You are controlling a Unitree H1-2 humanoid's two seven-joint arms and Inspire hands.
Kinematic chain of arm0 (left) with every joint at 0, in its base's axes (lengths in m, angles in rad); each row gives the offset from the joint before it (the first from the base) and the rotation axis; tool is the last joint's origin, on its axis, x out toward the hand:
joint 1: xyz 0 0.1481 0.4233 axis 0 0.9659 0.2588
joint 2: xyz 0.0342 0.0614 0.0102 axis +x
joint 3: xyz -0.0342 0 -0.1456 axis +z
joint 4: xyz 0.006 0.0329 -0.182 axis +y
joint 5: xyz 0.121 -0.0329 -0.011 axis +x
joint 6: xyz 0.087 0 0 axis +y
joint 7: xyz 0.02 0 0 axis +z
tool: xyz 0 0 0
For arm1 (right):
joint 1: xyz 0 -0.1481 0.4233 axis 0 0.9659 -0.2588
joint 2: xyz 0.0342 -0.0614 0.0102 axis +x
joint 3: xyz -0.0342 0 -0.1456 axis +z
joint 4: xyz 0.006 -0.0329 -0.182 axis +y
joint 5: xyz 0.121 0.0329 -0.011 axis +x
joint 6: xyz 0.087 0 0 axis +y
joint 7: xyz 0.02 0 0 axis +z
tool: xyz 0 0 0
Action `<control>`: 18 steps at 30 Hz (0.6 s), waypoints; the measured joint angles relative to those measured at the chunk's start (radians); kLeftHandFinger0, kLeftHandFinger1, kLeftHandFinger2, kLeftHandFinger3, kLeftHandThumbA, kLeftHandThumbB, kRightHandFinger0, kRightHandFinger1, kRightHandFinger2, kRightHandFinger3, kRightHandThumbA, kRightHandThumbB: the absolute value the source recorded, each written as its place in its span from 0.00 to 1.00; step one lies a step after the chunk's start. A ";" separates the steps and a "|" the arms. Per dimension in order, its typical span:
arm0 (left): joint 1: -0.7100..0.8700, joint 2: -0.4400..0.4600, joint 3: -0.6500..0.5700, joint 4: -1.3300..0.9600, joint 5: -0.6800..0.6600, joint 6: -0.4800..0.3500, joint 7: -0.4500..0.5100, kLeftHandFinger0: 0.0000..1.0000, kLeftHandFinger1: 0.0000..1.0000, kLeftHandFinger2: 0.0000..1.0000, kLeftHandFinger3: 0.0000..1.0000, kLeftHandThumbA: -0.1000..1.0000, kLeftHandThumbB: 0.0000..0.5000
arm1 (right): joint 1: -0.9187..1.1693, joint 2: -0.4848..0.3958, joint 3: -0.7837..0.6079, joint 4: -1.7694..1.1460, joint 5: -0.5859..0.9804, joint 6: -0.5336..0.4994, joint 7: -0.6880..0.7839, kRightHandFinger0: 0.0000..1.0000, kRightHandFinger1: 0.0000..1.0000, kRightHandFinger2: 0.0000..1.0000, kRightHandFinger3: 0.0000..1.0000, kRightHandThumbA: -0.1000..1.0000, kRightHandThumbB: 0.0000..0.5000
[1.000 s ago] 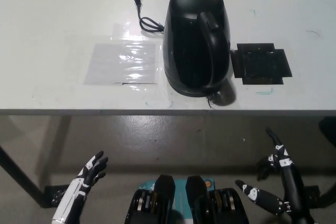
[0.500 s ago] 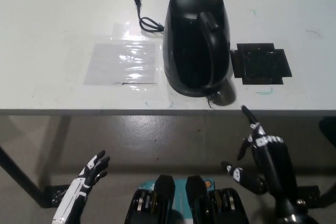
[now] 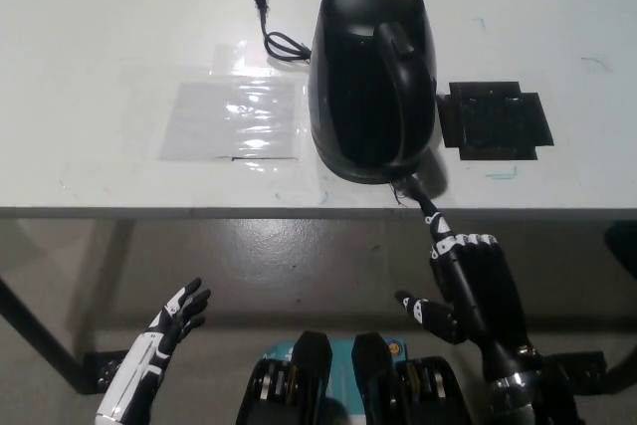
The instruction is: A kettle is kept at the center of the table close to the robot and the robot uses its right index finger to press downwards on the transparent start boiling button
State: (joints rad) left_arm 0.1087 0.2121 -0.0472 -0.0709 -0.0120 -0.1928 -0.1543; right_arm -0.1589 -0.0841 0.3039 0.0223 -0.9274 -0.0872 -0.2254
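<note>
The robot's black right hand (image 3: 468, 281) has moved forward and to the left over the past second and now points toward the black kettle (image 3: 373, 77), its forefinger stretched out with the tip at the table's near edge, just below the kettle's base, the other fingers curled and the thumb held out to the side. The kettle stands upright at the center of the table, near the front edge, handle toward the robot; the transparent start button sits low at the handle's foot and is hard to make out. The forefinger appears close to it but not yet pressing, so the downward push seems still ahead. The white left hand (image 3: 169, 330) rests low at the robot's left, fingers loosely spread, holding nothing.
</note>
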 measured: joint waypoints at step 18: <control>-0.001 0.000 0.000 0.000 0.000 -0.011 -0.002 1.00 1.00 1.00 1.00 1.00 0.81 | -0.062 -0.004 0.018 0.085 -0.029 0.081 0.006 0.00 0.00 0.00 1.00 1.00 0.58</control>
State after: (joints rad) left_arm 0.1078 0.2123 -0.0470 -0.0713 -0.0119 -0.2036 -0.1567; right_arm -0.2209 -0.0879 0.3216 0.1077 -0.9562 -0.0057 -0.2192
